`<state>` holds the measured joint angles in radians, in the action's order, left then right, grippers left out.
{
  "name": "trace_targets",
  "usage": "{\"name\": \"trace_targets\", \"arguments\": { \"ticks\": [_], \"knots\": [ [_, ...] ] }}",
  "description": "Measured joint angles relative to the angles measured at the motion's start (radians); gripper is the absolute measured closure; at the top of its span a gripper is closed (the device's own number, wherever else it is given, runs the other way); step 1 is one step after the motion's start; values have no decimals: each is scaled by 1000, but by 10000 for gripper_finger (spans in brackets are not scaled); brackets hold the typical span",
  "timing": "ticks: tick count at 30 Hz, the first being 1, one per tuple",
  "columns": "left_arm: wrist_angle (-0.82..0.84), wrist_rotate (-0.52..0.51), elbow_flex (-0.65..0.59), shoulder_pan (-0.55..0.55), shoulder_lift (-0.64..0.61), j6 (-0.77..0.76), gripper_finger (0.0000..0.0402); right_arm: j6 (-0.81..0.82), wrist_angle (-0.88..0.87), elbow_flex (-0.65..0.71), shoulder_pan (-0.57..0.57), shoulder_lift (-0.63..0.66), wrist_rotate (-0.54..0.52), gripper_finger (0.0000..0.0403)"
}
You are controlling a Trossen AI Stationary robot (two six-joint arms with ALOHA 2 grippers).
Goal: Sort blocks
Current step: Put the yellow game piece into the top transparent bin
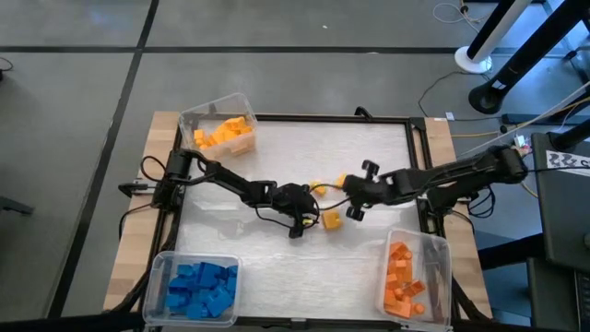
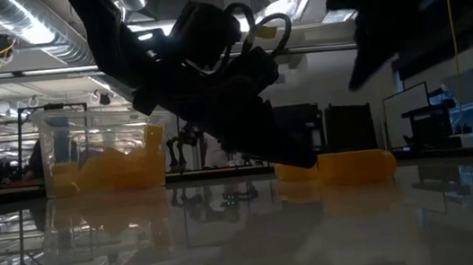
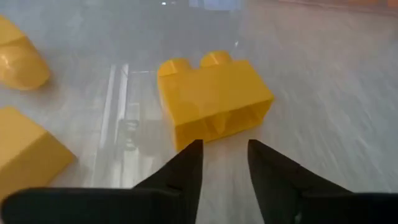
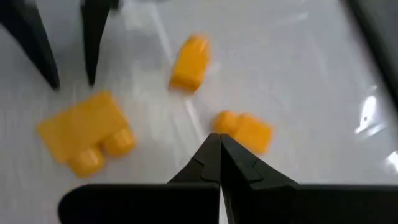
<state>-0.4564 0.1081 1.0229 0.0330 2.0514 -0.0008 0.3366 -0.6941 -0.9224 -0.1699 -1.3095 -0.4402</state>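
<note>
- The left gripper [image 3: 225, 158] sits low at the table's centre, its fingers parted with nothing between them, the tips just short of a yellow brick [image 3: 214, 99] lying on its side at their 3 o'clock.
- The right gripper [image 4: 220, 152] is pinched fully closed and empty, at the left gripper's 3 o'clock, over the loose yellow bricks [image 4: 84, 139].
- In the high view, a yellow-filled bin [image 1: 198, 119] stands at the table's 11 o'clock, a bin of blue bricks [image 1: 159, 274] at 7 o'clock, and a bin of orange bricks [image 1: 441, 250] at 5 o'clock.
</note>
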Motion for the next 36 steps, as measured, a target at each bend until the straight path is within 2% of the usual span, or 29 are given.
{"name": "trace_targets", "arguments": {
  "ticks": [6, 9, 14, 26, 36],
  "knots": [
    [-21, -1, 0, 9, 3, -97, 256, 3, 33, 1, -1, -157, 95, 402],
    [-48, -1, 0, 18, 8, -143, 253, 4, 61, 1, -1, -219, 129, 402],
    [-61, -1, 0, 32, 8, -130, 253, 27, 111, 1, -1, -291, 149, 402],
    [-48, -49, 0, 39, 8, -129, 251, 30, 264, 0, -1, -364, 231, 402],
    [-88, -49, 0, 39, 44, -159, 251, 30, 327, 0, -1, -364, 234, 402]
  ]
}}
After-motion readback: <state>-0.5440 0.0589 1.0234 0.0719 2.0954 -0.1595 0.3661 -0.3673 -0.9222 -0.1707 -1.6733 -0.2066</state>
